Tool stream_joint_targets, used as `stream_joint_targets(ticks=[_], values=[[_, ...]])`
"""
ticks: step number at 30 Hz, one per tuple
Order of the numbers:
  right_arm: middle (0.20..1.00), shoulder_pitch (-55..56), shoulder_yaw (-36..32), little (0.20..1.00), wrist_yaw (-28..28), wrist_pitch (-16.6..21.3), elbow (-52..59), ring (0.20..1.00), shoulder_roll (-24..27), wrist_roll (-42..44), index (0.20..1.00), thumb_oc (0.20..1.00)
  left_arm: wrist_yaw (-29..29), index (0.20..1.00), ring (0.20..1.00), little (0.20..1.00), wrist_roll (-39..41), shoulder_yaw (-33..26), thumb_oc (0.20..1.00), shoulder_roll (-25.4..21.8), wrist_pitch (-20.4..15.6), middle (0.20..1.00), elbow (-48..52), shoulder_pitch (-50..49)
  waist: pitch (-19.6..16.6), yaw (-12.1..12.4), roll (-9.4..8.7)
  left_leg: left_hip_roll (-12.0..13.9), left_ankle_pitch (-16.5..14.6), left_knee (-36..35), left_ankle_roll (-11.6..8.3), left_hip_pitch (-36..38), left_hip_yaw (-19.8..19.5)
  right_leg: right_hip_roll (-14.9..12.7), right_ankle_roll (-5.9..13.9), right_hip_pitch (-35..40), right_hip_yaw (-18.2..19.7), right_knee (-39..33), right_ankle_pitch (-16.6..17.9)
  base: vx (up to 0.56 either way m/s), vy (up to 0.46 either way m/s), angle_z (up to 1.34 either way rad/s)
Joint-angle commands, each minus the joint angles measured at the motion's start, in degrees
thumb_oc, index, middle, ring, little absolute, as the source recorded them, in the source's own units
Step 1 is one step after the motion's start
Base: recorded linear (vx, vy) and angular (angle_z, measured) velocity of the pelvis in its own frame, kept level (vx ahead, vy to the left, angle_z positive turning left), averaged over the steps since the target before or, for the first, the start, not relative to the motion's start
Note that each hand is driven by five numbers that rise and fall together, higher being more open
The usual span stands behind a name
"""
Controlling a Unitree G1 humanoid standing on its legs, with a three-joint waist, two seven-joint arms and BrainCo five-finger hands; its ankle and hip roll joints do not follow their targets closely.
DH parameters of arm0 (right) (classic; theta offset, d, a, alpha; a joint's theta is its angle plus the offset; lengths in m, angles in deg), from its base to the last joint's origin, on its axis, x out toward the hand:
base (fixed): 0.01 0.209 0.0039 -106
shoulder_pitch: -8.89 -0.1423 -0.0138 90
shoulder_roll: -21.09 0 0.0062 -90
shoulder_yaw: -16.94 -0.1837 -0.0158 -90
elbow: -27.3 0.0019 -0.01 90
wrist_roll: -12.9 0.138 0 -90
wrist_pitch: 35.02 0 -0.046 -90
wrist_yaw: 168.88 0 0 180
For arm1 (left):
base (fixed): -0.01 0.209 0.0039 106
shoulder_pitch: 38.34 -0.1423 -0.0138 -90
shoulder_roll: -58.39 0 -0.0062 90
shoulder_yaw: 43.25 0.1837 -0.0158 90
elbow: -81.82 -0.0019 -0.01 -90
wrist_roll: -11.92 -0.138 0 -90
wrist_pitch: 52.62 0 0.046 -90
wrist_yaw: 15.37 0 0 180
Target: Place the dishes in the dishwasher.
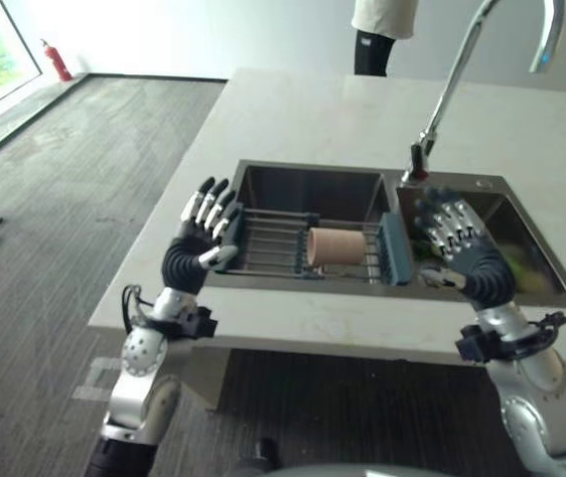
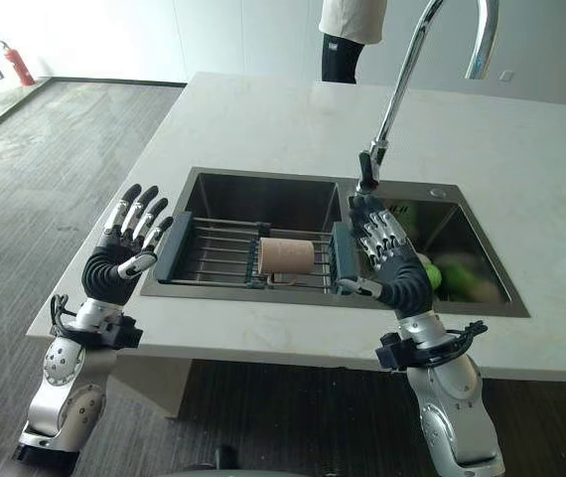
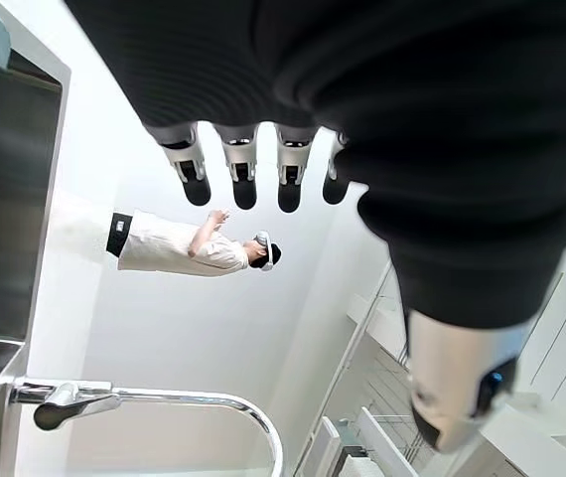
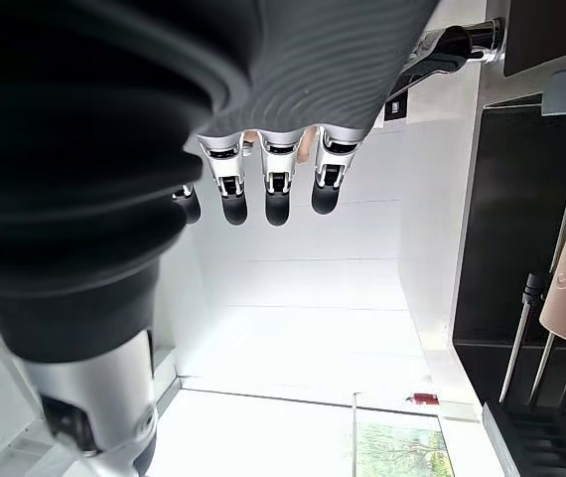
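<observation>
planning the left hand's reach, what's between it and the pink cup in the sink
In the right eye view, only the rack's dark end piece and bare metal bars lie between the left hand and the pink cup lying on it.

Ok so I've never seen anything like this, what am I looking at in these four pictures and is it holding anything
This is a humanoid robot standing at a kitchen counter. The two wide pictures come from cameras in its head, looking down. The two close-ups come from cameras on its wrists, looking along the fingers.

Its left hand hovers open by the left rim of a double sink. Its right hand hovers open over the divider. Neither holds anything.

A rack spans the left basin, with a tan cup lying on its side on it. Something green sits in the right basin. A tall tap curves above, and a person stands beyond the counter.
</observation>
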Motion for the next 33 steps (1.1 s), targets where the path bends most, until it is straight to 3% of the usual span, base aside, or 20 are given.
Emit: stream_joint_targets(ticks=[1,3,7,11,13,15,17,18,19,20,23,25,28,29,30,33], values=[[1.000,-3.5,-0.6,1.000,-1.2,3.3,1.0,1.000,1.3,1.0,1.000,1.000,-1.1,1.000,1.000,1.000,0.3,-1.1,1.000,-1.2,-0.8,1.000,4.6,1.8,-1.0,-1.6,0.22,2.5,-2.4,0.5,-3.60,0.9,-3.2,6.1,-3.10,3.2,-1.5,-16.8,3.6,0.05,-0.135,-0.04],[1.000,-4.6,0.0,1.000,-0.9,3.4,0.6,1.000,1.2,0.2,1.000,1.000,-1.9,1.000,1.000,1.000,-0.2,-1.3,1.000,-1.4,-0.2,1.000,4.5,2.0,-0.4,-1.6,0.27,2.5,-2.6,0.5,-3.58,1.4,-2.7,5.8,-2.84,3.1,-1.2,-17.0,4.6,0.03,-0.162,0.14],[1.000,-6.5,-1.0,1.000,1.7,1.1,1.0,1.000,4.8,2.0,1.000,1.000,-4.9,1.000,1.000,1.000,-3.3,0.4,1.000,-1.1,6.6,1.000,4.2,0.4,-2.5,-1.4,0.25,2.5,-3.8,0.5,-4.14,2.9,-3.2,8.1,-3.90,6.3,-0.9,-21.6,4.2,0.05,-0.208,0.37],[1.000,-6.0,-0.9,1.000,2.3,0.8,1.4,1.000,4.8,2.0,1.000,1.000,-5.4,1.000,1.000,1.000,-3.6,1.0,1.000,-1.1,6.7,1.000,4.1,0.5,-3.0,-2.0,0.75,3.1,-3.6,0.5,-4.40,3.5,-3.3,9.3,-4.92,7.1,-0.4,-21.4,3.0,0.03,-0.124,-0.05],[1.000,-6.1,-0.4,1.000,2.8,0.4,1.5,1.000,4.9,1.8,1.000,1.000,-6.7,1.000,1.000,1.000,2.1,1.0,1.000,-0.4,6.2,1.000,4.5,1.2,-3.2,-2.5,1.09,4.1,-3.3,0.5,-5.10,4.1,-3.3,10.2,-5.67,7.7,0.1,-21.5,2.2,0.04,-0.252,-0.05],[1.000,-6.3,-0.2,1.000,2.7,0.6,1.0,1.000,4.9,2.4,1.000,1.000,-6.5,1.000,1.000,1.000,2.8,1.5,1.000,0.5,5.7,1.000,4.6,1.5,-3.1,-2.8,1.29,4.9,-2.7,0.9,-5.81,4.3,-2.5,10.9,-6.33,7.9,-0.1,-21.6,1.9,0.03,-0.213,-0.01],[1.000,-6.6,-0.4,1.000,2.1,0.3,1.1,1.000,5.5,2.7,1.000,1.000,-7.3,1.000,1.000,1.000,1.5,2.0,1.000,0.5,4.8,1.000,4.7,1.9,-2.6,-3.2,1.09,4.9,-3.1,5.8,-6.43,3.2,-1.1,11.2,-7.08,8.2,-0.1,-21.6,1.7,0.04,-0.104,0.02],[1.000,-6.3,-1.3,1.000,0.8,0.3,0.8,1.000,6.5,2.6,1.000,1.000,-6.9,1.000,1.000,1.000,1.3,1.3,1.000,0.3,3.6,1.000,4.8,1.5,-1.7,-3.2,1.05,5.0,-1.7,12.6,-6.95,-0.7,-1.6,11.4,-7.71,8.2,0.0,-21.6,2.1,0.07,-0.008,0.06],[1.000,-6.3,-1.5,1.000,0.6,0.2,0.8,1.000,6.5,2.6,1.000,1.000,-6.8,1.000,1.000,1.000,1.3,1.2,1.000,0.3,3.4,1.000,4.9,1.4,-1.7,-3.2,1.11,5.1,-1.2,12.5,-7.04,-1.0,-1.7,11.4,-7.69,8.2,0.0,-21.6,2.1,0.18,0.170,0.09],[1.000,-6.7,-1.7,1.000,-0.2,0.3,0.4,1.000,6.5,2.6,1.000,1.000,-6.8,1.000,1.000,1.000,0.5,0.8,1.000,0.2,2.5,1.000,4.8,1.3,-1.4,-3.3,1.56,7.1,0.5,6.7,-7.77,-0.9,-0.4,10.9,-7.03,8.4,0.0,-21.6,1.7,0.16,0.223,0.09],[1.000,-5.1,-3.7,1.000,-2.0,1.4,0.5,1.000,6.3,3.0,1.000,1.000,-6.0,1.000,1.000,1.000,-1.4,1.0,1.000,0.0,0.6,1.000,3.7,1.5,-0.9,-3.6,2.25,11.3,5.7,0.7,-9.69,-2.6,1.1,9.7,-6.10,10.5,-1.5,-21.6,0.3,0.23,0.400,0.30],[1.000,-5.1,-4.6,1.000,-1.7,2.1,0.4,1.000,7.0,3.5,1.000,1.000,-3.8,1.000,1.000,1.000,-1.2,1.1,1.000,0.3,0.3,1.000,3.4,1.6,-1.1,-2.8,1.97,10.5,4.3,0.5,-9.49,-3.6,-0.7,7.9,-5.12,11.7,-2.2,-21.6,-0.5,0.25,0.468,0.46],[1.000,-4.2,-5.1,1.000,-1.1,1.8,1.1,1.000,6.3,4.4,1.000,1.000,-2.4,1.000,1.000,1.000,-0.6,-0.1,1.000,-0.7,3.3,1.000,3.3,2.2,-1.6,-2.1,1.65,7.9,3.0,0.6,-8.11,-2.5,0.4,4.4,-2.41,12.8,-4.4,-18.9,-0.6,0.30,0.495,-0.11],[1.000,-2.9,-4.3,1.000,-1.0,2.3,2.0,1.000,3.9,2.8,1.000,1.000,-1.7,1.000,1.000,1.000,-1.8,-0.5,1.000,-1.3,3.7,1.000,3.3,3.1,-1.4,-1.8,1.11,5.2,1.9,0.5,-6.00,-1.9,0.1,1.7,-1.78,10.0,-5.1,-10.4,1.7,0.26,0.398,-0.21],[1.000,-2.3,-3.7,1.000,-1.1,2.4,2.1,1.000,3.0,1.9,1.000,1.000,-1.2,1.000,1.000,1.000,-2.7,-0.8,1.000,-1.5,3.7,1.000,3.0,3.2,-1.2,-1.8,1.23,4.4,1.6,0.5,-5.00,-1.4,-0.2,1.0,-1.69,7.9,-4.5,-4.8,3.2,0.26,0.383,0.03],[1.000,-1.9,-2.0,1.000,-1.4,2.7,1.6,1.000,1.6,1.4,1.000,1.000,-1.1,1.000,1.000,1.000,-5.1,-0.7,1.000,-1.6,3.8,1.000,2.7,3.8,-0.6,-2.8,1.71,3.8,0.7,0.5,-4.07,0.0,-0.5,3.2,-2.53,3.2,-2.2,-0.2,3.4,0.16,0.098,-0.20]])
